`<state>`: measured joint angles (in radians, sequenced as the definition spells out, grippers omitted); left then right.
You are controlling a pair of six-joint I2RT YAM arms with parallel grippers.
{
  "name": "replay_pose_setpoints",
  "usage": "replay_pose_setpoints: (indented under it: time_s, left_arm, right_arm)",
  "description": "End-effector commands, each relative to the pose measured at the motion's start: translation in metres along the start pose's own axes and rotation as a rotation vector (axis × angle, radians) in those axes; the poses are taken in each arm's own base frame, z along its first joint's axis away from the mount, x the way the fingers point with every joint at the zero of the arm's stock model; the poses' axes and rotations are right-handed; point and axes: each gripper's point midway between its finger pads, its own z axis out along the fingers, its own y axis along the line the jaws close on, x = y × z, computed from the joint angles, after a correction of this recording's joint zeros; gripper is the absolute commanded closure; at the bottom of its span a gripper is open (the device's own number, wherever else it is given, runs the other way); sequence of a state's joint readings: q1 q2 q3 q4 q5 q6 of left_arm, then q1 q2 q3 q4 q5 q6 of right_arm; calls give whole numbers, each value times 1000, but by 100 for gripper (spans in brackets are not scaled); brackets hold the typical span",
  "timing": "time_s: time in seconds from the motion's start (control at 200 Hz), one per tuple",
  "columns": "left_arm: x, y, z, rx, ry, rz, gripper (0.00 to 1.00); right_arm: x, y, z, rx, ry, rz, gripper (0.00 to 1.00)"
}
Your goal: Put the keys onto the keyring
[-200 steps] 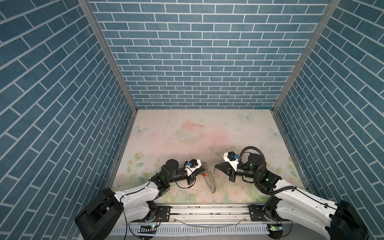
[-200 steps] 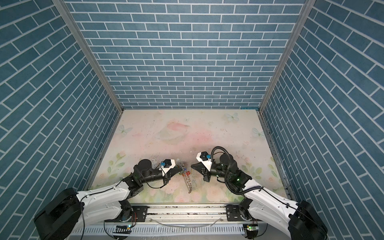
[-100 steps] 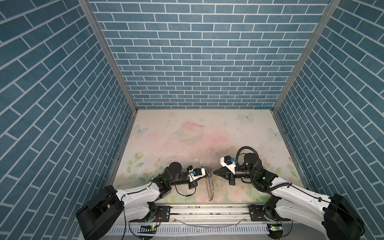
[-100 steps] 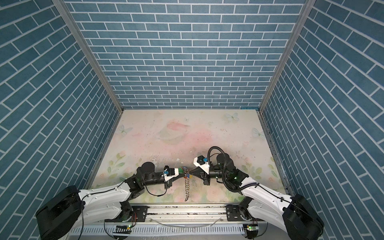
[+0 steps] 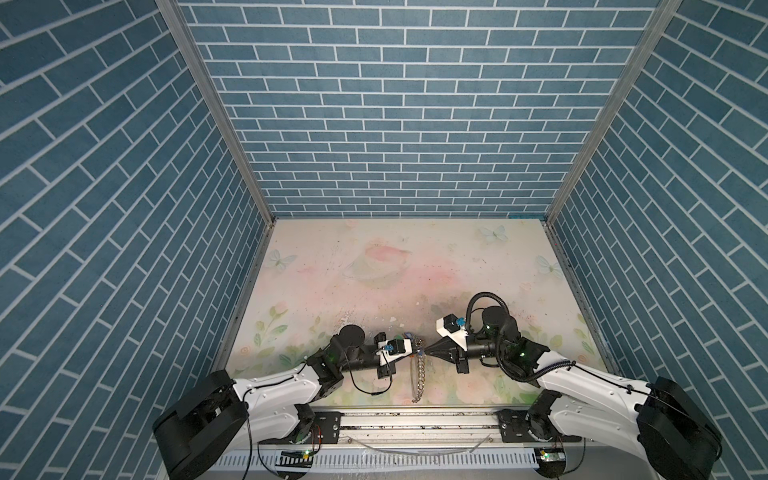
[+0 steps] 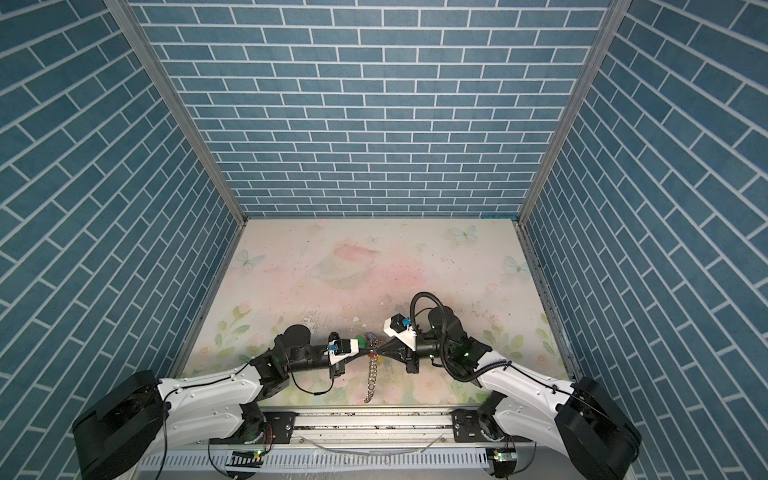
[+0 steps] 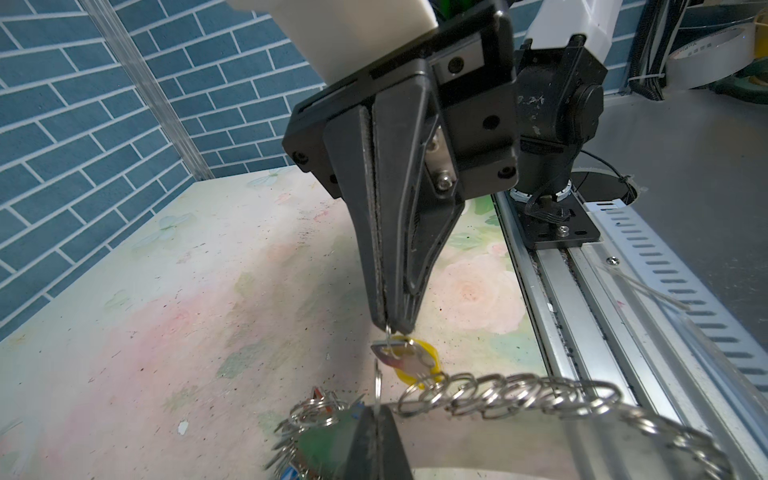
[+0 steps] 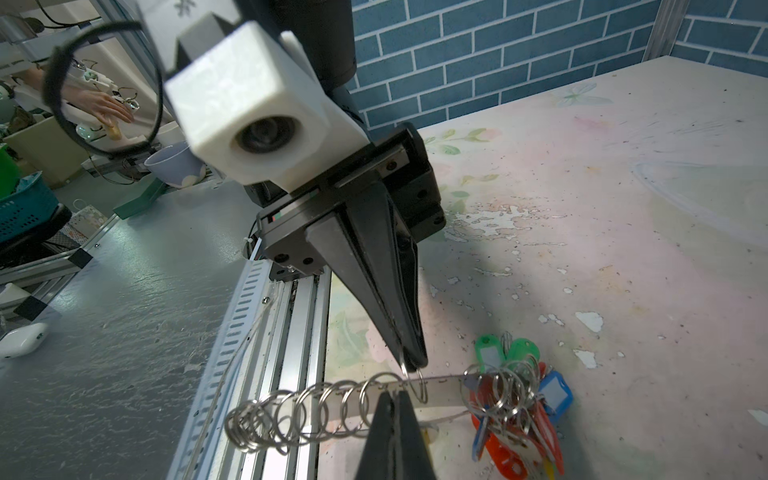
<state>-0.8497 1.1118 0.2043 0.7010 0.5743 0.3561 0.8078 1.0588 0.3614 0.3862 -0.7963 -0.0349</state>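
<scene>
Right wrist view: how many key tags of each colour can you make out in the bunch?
Green tags: 2
Blue tags: 1
Red or orange tags: 2
Total: 5 plainly seen; slivers behind the wire rings are not counted.
</scene>
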Motion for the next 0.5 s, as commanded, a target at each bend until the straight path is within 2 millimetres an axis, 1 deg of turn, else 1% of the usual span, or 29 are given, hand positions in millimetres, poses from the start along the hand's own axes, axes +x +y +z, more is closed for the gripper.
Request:
replay_pose_setpoints:
  time_s: [0.0, 0.175, 0.325, 0.495]
  left_arm:
    - [-16, -2, 2, 26, -52, 24, 100]
    - [-17, -3, 3, 40, -54, 16, 100]
    - [-17, -4, 3, 45, -54, 16, 100]
    - [-17, -4, 3, 44, -53, 15, 100]
  right_arm:
    - [-9, 1, 4, -3, -28, -88, 100]
    - [-8, -2, 8, 8, -29, -98, 100]
    - [-6, -8, 6, 58, -26, -119, 100]
    - [-3, -9, 3, 80, -16, -130, 100]
